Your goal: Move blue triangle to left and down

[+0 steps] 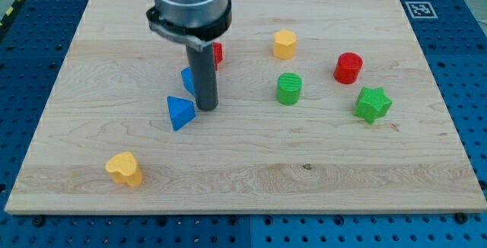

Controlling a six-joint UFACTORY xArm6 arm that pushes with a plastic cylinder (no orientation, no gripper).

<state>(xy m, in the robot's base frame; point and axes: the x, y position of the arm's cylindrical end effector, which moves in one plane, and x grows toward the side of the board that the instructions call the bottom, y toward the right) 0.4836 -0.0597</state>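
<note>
Blue triangle (pixel 179 113), smooth matte plastic, lies left of centre on the pale grained wooden board (pixel 251 172), just left of my tip (pixel 206 109), which holds nothing. A yellow heart block (pixel 125 169) sits near the bottom-left corner; another blue block (pixel 187 79) and a red one (pixel 218 52) hide partly behind the rod, with a yellow hexagon (pixel 284 44), green cylinder (pixel 289 88), red cylinder (pixel 348 68) and green star (pixel 373 103) toward the right edge.

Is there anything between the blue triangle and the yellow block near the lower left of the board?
No. In the camera view, only bare board lies between the blue triangle and the yellow block.
</note>
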